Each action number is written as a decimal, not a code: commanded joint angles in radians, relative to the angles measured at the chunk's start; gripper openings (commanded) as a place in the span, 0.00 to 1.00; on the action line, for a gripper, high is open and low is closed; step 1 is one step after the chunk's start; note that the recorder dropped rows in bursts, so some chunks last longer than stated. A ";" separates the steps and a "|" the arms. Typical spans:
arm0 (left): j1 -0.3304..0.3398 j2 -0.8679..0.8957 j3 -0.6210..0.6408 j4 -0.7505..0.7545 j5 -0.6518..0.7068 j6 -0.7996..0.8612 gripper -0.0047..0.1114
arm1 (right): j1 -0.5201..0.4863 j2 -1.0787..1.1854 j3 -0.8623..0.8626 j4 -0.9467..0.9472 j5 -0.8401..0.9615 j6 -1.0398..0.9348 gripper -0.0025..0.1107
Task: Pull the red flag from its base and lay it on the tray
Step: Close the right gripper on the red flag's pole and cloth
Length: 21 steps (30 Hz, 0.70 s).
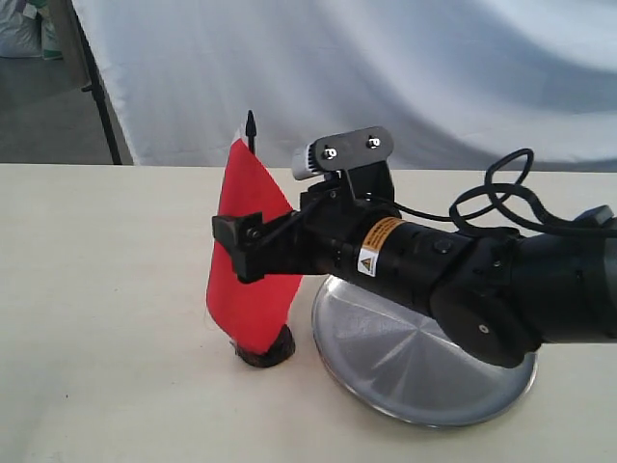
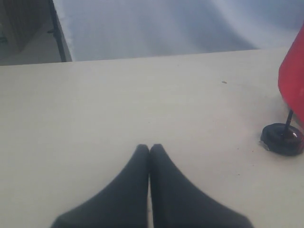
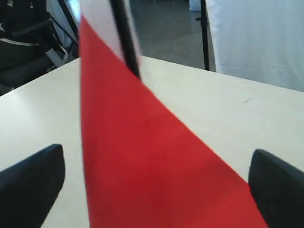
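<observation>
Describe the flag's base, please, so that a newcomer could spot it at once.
On the pale table, find the shiny round tray. Just left of it in the exterior view stands the red flag; the base sits at its foot. It is a small black disc, far smaller than the tray.

The cream tabletop (image 1: 96,318) carries a small round black plastic base (image 1: 262,357) beneath the fingers (image 1: 229,231) of the right gripper (image 1: 243,253), and a round shiny steel tray (image 1: 405,371) just beside it.

The right arm (image 1: 482,280) stretches nearly level across from the right side, and the right gripper (image 1: 237,249) holds its fingers (image 3: 33,185) wide apart. The left gripper (image 2: 149,154) has both fingers pressed together, tip against tip.
</observation>
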 commanded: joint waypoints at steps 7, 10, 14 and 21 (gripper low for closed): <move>0.005 -0.004 0.003 -0.007 0.000 -0.002 0.04 | 0.009 0.023 -0.026 0.004 -0.001 -0.023 0.77; 0.005 -0.004 0.003 -0.011 0.000 -0.002 0.04 | 0.009 0.037 -0.026 -0.011 0.010 -0.023 0.54; 0.005 -0.004 0.003 -0.011 0.000 -0.002 0.04 | 0.011 0.043 -0.026 -0.052 0.019 -0.023 0.28; 0.005 -0.004 0.003 -0.011 0.000 -0.002 0.04 | 0.011 0.045 -0.026 -0.058 -0.014 -0.021 0.02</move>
